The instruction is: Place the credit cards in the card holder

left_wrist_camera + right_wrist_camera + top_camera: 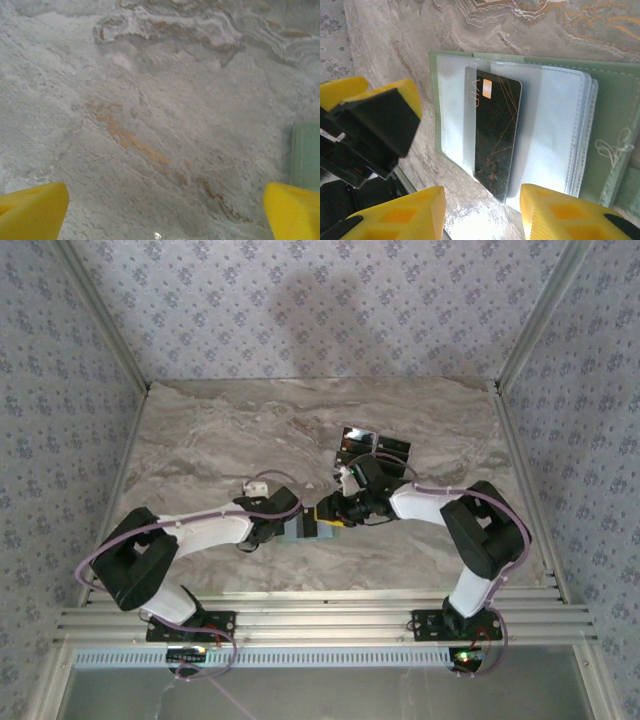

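My right claw (481,212) is spread, gripping nothing; the glossy black credit card (497,140) sits in the pale green card holder (612,100). My left claw (165,210) gapes wide.

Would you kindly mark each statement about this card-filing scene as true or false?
1. A glossy black rectangular card sits partly inside a clear sleeve of the pale green bifold card holder. True.
2. The card holder is folded shut. False: it lies open, its pale inner sleeves showing.
3. The left gripper is clamped on a card. False: its yellow fingers stand wide apart over the bare marble table.
4. More loose black cards lie on the table beyond both grippers. True.
5. The right gripper has its jaws apart. True.
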You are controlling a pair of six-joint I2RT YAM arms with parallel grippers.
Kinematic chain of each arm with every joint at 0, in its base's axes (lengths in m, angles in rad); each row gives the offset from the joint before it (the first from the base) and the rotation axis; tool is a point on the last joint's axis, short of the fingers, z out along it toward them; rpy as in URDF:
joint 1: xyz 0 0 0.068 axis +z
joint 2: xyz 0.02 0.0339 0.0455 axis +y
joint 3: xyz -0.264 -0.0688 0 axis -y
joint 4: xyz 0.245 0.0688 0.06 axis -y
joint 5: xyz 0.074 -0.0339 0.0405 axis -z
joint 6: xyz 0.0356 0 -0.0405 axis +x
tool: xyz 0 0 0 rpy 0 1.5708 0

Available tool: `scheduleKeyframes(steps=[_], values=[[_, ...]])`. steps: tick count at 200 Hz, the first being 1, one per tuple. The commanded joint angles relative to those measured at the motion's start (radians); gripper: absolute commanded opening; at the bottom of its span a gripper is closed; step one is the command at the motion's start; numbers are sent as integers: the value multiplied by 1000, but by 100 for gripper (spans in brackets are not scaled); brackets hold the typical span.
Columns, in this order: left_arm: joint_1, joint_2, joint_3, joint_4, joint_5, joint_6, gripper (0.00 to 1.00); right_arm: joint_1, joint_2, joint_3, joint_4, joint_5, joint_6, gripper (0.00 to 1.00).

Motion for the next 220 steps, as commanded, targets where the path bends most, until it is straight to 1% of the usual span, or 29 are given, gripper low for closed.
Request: scheduleKeyframes(steps=[1, 12, 19, 37, 46, 60, 83, 142, 220], values=[[28, -58, 21, -21, 27, 32, 100, 14, -16, 55, -137, 79, -48, 43], [41, -74, 14, -7, 36, 45, 100, 28, -10, 87, -189, 121, -63, 40], [47, -80, 11, -4, 62, 47, 100, 38, -7, 108, -217, 145, -63, 36], [60, -87, 5, 0, 92, 54, 100, 64, 7, 152, -269, 203, -111, 26], [67, -83, 4, 0, 110, 55, 100, 78, 16, 174, -294, 229, -118, 24], [75, -73, 2, -3, 126, 50, 100, 95, 28, 201, -322, 269, -126, 17], [77, -57, 3, -13, 132, 49, 100, 120, 54, 232, -359, 328, -132, 12], [78, -1, 1, -42, 129, 47, 100, 149, 109, 262, -383, 388, -140, 10], [76, 77, -10, -5, 134, 49, 100, 166, 183, 311, -373, 365, -140, 9]])
